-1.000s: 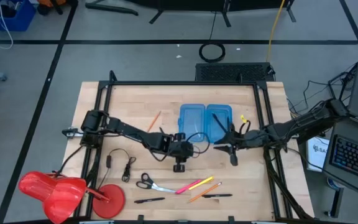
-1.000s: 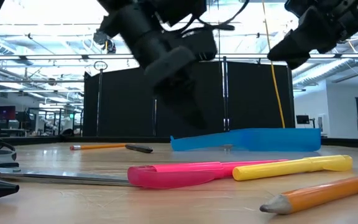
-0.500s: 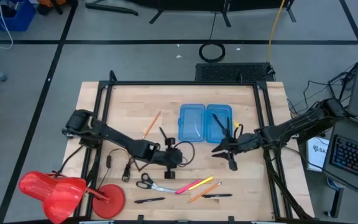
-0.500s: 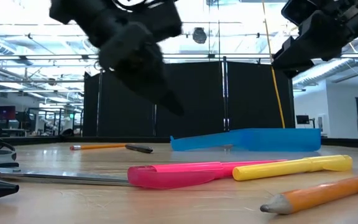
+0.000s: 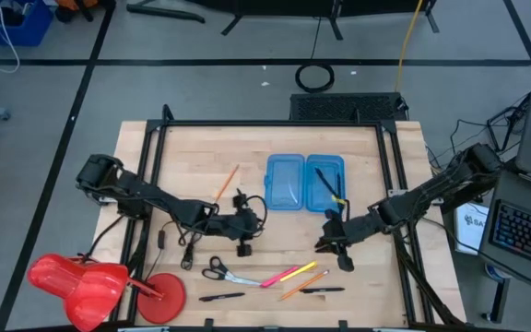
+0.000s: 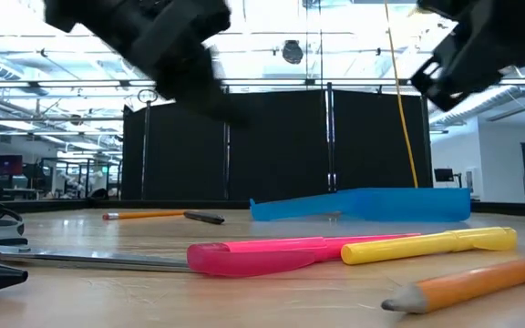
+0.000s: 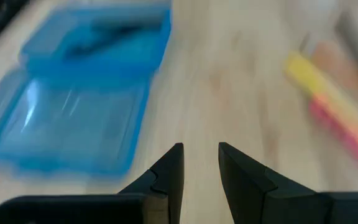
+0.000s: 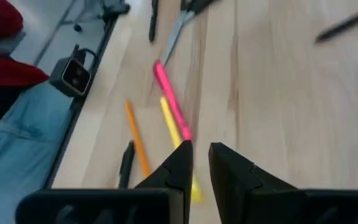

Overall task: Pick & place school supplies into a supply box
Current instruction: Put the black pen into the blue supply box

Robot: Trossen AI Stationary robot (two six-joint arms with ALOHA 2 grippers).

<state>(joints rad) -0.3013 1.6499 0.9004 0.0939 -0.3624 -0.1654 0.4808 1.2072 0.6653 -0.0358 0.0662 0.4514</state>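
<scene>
The supply box (image 5: 304, 182) lies open on the table, a black pen in its right half (image 5: 325, 180). Near the front edge lie scissors (image 5: 221, 270), a pink marker (image 5: 279, 277), a yellow marker (image 5: 304, 269), an orange pencil (image 5: 302, 284) and two black pens (image 5: 324, 290) (image 5: 221, 297). Another pencil (image 5: 227, 182) lies left of the box. My left gripper (image 7: 201, 168) hovers open left of the box, facing it. My right gripper (image 8: 201, 158) hovers above the markers (image 8: 173, 106), its fingers a narrow gap apart with nothing between them.
A looped black cable (image 5: 178, 242) lies at the left, under my left arm. A red plastic object (image 5: 86, 286) sits at the table's near left corner. A black metal frame (image 5: 155, 184) runs round the tabletop. Bare wood shows between the box and the markers.
My left gripper has drawn back from the box toward the table's left, rising a little. My right gripper has left the box and gone toward the near edge, over the markers. The supplies on the table have stayed put.
</scene>
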